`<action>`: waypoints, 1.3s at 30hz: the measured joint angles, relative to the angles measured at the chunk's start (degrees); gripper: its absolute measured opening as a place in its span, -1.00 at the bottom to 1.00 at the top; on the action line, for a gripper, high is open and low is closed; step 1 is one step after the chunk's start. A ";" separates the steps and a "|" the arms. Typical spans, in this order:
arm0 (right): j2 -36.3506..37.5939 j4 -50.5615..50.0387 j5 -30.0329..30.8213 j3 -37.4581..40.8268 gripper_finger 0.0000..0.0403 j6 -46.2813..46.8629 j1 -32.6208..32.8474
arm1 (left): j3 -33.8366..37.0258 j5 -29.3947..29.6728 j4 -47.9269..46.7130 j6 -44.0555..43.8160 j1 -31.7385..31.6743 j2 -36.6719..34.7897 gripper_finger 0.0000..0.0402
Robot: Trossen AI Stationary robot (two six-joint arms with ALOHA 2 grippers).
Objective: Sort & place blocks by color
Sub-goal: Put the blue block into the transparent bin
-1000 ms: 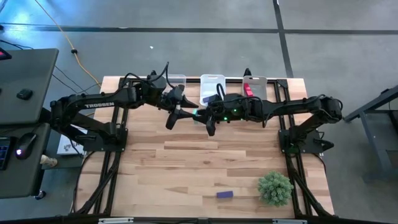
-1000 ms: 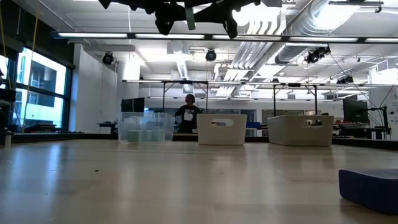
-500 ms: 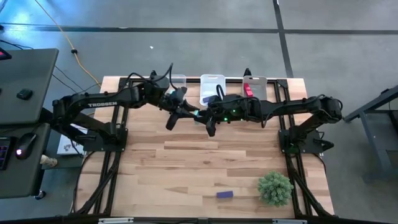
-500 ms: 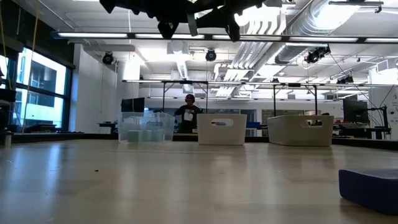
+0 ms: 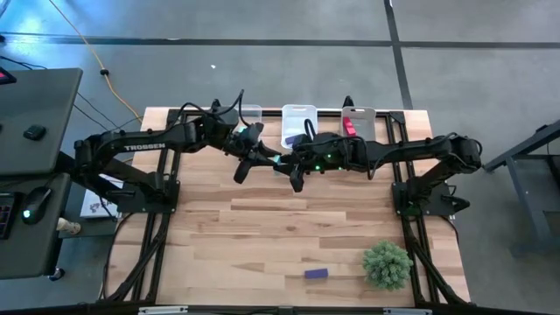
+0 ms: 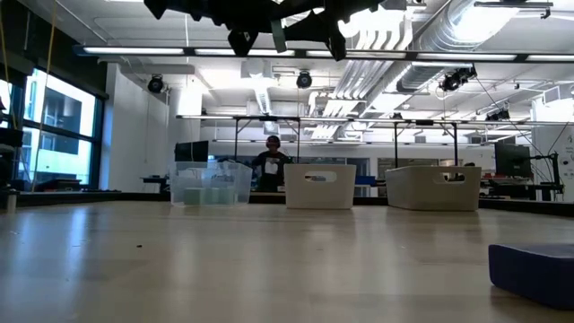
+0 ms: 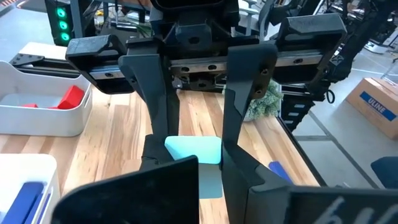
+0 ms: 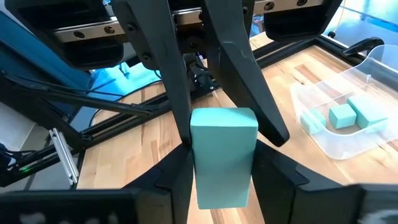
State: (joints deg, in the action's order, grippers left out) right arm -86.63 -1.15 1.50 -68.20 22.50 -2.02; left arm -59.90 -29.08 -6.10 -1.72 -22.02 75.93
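Above the table's far middle: we see the left gripper [image 5: 248, 160] and right gripper [image 5: 290, 171] meet on one teal block [image 8: 222, 152].
Grip: left fingers clamp it; right jaws look to be loosening.
Done: teal pieces in the clear bin [image 8: 348, 118], red in the right bin [image 5: 359, 122], blue in the middle bin [image 5: 298, 121].
Left: we count one purple block [image 5: 317, 274] near the plant ball [image 5: 387, 263].
Look: smooth, solid teal, squared edges.

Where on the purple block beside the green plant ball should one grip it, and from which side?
Probably at its middle, across the two long sides, coming straight down. The purple block lies flat, its length running left to right in the high view, and the plant ball stands near its right end.
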 joint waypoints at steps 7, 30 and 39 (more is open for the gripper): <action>0.00 0.00 1.39 -0.04 -0.21 -0.31 0.02 | 0.00 0.16 0.13 -0.24 0.02 0.10 -1.00; 0.15 -3.06 2.10 -0.31 0.22 0.98 -0.31 | 0.09 1.22 -0.44 -0.18 -2.02 0.16 -1.00; 0.15 -4.86 1.00 -0.31 0.22 4.66 -2.54 | 0.09 1.20 -2.38 1.97 -6.44 0.14 -1.00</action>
State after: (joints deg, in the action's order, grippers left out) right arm -86.48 -6.01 2.50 -68.51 27.16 -4.56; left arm -59.81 -27.87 -8.49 0.26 -28.45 76.07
